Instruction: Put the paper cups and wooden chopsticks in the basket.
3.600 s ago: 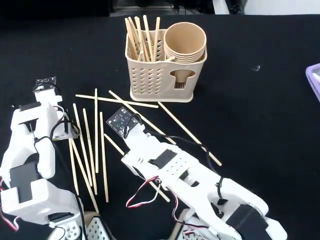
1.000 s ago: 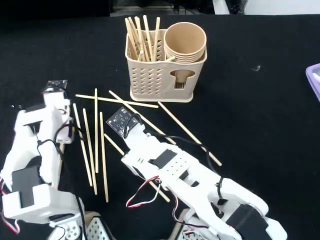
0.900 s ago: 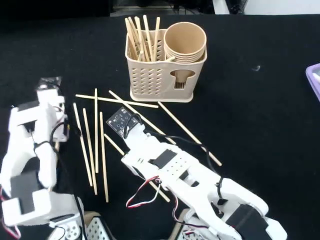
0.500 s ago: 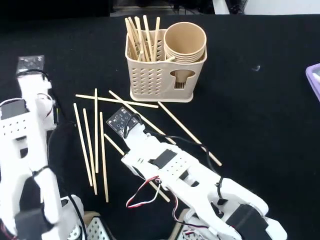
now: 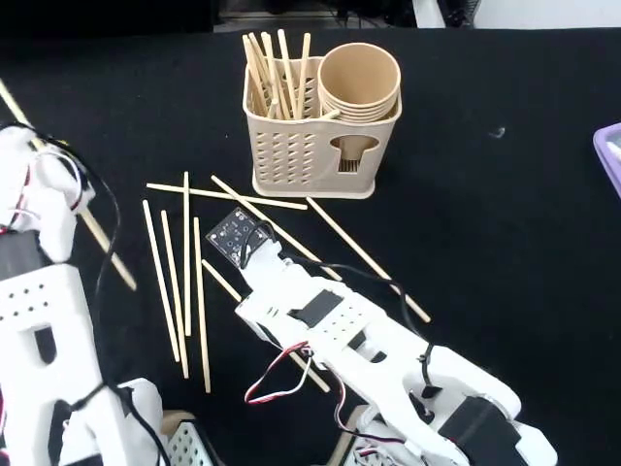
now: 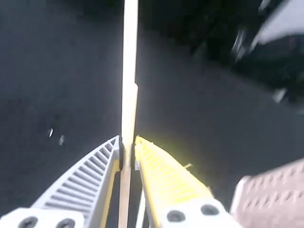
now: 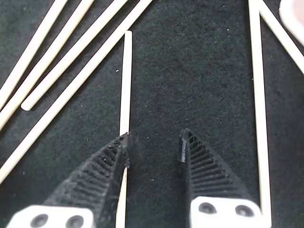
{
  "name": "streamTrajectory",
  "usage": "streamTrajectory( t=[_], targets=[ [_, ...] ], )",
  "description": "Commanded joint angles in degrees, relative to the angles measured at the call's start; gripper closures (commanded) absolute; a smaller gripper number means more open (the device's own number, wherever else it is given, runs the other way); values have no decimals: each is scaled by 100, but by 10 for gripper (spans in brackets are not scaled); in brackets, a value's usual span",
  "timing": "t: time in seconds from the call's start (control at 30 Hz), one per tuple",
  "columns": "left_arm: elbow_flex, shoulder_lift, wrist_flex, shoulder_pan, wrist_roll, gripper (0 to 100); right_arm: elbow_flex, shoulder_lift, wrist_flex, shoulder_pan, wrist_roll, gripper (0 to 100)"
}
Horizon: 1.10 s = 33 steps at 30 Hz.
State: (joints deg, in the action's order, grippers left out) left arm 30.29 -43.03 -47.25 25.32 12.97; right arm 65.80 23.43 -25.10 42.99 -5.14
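Black surface (image 5: 505, 243) all round. My left jaws clench two wooden chopsticks (image 6: 128, 71), slanting by the surface's left edge. My right jaws gape just above loose chopsticks (image 5: 186, 262). Beyond stands the basket (image 5: 310, 155) holding paper cups (image 5: 359, 78); open surface stretches to its right.

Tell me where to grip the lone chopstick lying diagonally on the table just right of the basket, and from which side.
I'd take the chopstick near its middle, from straight above, fingers closing across its length. It lies flat on the table, so nothing gets under it from the side. The middle is bare, while one end nears the basket and the other the right arm.
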Motion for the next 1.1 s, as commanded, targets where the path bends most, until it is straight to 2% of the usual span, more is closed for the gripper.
streamTrajectory(
  t=[0.0,0.2,0.43,0.77,1.07],
  targets=[
    [-330,-598,589,-426,396,970,-312,-22,-18,70,-44,832],
    [-338,-1064,1538,-1604,369,970,-312,-40,-18,70,-44,832],
    [-347,-1099,3015,-2536,360,970,-312,-48,-9,70,-44,832],
    [-418,-905,4624,-2712,352,970,-303,-57,-18,70,-44,832],
    [-1578,695,4651,-3196,352,970,-303,-57,-18,44,-44,832]
  ],
)
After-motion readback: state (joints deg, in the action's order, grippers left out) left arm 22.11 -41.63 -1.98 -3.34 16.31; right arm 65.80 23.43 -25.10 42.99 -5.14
